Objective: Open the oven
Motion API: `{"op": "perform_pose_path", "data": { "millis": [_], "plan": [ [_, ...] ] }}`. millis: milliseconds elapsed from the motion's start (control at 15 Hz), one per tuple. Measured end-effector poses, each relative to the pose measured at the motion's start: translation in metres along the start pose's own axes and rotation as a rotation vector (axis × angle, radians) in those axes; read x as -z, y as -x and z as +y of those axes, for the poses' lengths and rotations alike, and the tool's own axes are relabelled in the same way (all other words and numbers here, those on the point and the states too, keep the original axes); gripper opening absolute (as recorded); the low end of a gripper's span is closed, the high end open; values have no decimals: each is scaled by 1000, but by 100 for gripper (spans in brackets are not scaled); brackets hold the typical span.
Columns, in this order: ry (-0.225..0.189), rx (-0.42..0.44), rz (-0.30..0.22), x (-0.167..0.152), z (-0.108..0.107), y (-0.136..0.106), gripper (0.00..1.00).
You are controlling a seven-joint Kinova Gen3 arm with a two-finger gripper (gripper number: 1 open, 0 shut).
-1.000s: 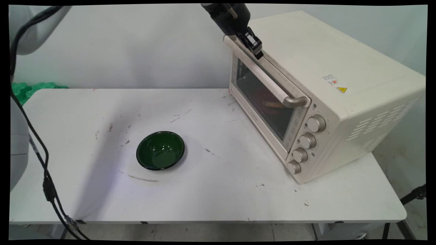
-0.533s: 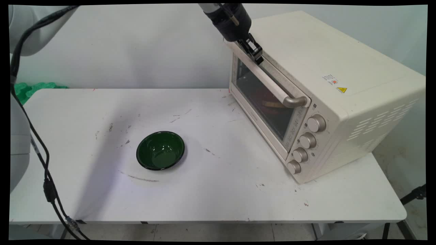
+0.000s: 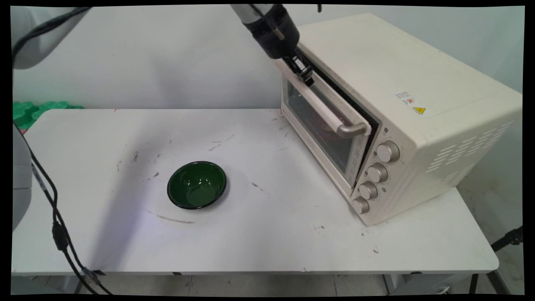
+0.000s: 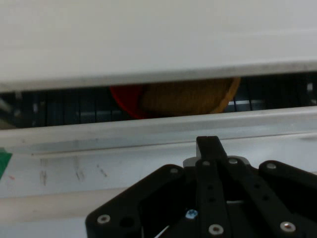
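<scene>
Oven door stands ajar, pincer at its top edge.

My gripper rises from six o'clock, its fingers pressed together just below the oven door's top edge. Toward twelve o'clock a dark gap opens into the oven, showing a red plate with something brown and rounded on it.

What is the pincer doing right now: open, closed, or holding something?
Pincer: closed, at the top edge of the oven door, which stands slightly ajar.
</scene>
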Motion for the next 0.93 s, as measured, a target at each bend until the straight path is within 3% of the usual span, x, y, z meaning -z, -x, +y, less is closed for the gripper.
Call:
{"op": "perform_pose_path", "data": {
  "millis": [400,933],
  "plan": [
    [12,-14,-11,9,0,41,0],
    [21,-41,6,3,-3,115,0]
  ]
}}
